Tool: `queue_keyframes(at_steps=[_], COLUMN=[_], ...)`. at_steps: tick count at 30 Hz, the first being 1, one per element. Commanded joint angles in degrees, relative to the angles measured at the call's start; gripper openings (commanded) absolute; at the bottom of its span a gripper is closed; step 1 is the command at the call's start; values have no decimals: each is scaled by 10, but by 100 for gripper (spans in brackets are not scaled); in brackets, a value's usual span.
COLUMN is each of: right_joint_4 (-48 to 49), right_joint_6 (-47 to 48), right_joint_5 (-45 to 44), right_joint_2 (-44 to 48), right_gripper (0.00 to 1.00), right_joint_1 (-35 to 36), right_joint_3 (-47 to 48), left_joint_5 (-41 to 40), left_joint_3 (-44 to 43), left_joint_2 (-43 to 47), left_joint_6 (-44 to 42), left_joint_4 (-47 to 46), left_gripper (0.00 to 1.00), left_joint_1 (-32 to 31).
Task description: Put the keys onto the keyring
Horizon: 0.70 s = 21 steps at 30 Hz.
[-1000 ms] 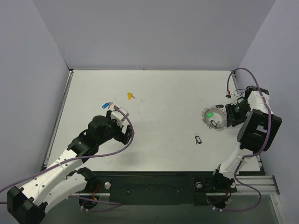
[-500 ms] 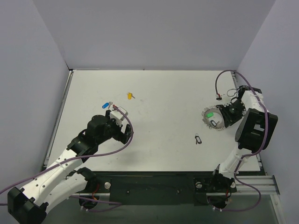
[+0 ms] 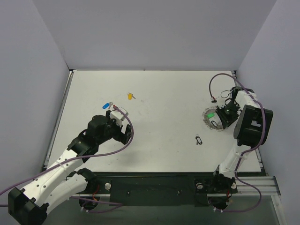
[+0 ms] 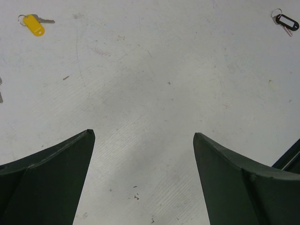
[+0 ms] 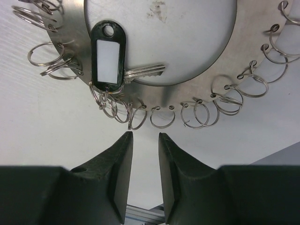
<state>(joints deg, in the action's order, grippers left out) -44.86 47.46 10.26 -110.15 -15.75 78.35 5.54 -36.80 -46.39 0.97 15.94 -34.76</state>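
Observation:
The keyring is a round metal disc (image 5: 197, 51) with several wire rings (image 5: 162, 117) hung round its rim; in the top view the disc (image 3: 206, 121) lies at the right. A black-tagged key (image 5: 108, 56) and a green key (image 3: 210, 115) lie on it. My right gripper (image 5: 145, 135) points at the disc's rim just short of the rings, its jaws a narrow gap apart with nothing between them. A yellow key (image 3: 130, 96), a blue key (image 3: 107, 105) and a black key (image 3: 198, 139) lie loose on the table. My left gripper (image 4: 143, 133) is wide open over bare table.
The white table (image 3: 164, 93) is walled on three sides. A purple cable (image 3: 220, 79) loops above the right wrist. From the left wrist, the yellow key (image 4: 33, 24) shows far left and the black key (image 4: 286, 21) far right.
My right gripper has moved left up to the disc's rim and its jaws have narrowed. The cable loop has swung left. The left arm has not moved.

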Motion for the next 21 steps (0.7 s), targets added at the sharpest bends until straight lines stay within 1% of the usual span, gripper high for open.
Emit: queue_keyframes(at_steps=[1,3,9,14,21], right_joint_4=[-19,-20,-30,-30,-28], right_joint_6=[-13,-19,-28,-33,-41], right_joint_5=[-6,2,31,28,18], right_joint_2=[3,1,-2,-7,-16], right_gripper=[24,22,22,22,17], right_joint_1=[2,5,6,15,19], right_joint_3=[-7,-7,-5,-5,1], left_joint_5=[11,11,11,12,14], left_joint_3=[-19,-20,-19,-19,-19], left_joint_2=[-2,-2,-2,-2,-2], left_joint_6=[-5,-5,-5,-5,-4], left_joint_4=[-9,-9,-9,-9,-10], left_gripper=[97,97,97,97,97], left_joint_1=[3,3,4,4,4])
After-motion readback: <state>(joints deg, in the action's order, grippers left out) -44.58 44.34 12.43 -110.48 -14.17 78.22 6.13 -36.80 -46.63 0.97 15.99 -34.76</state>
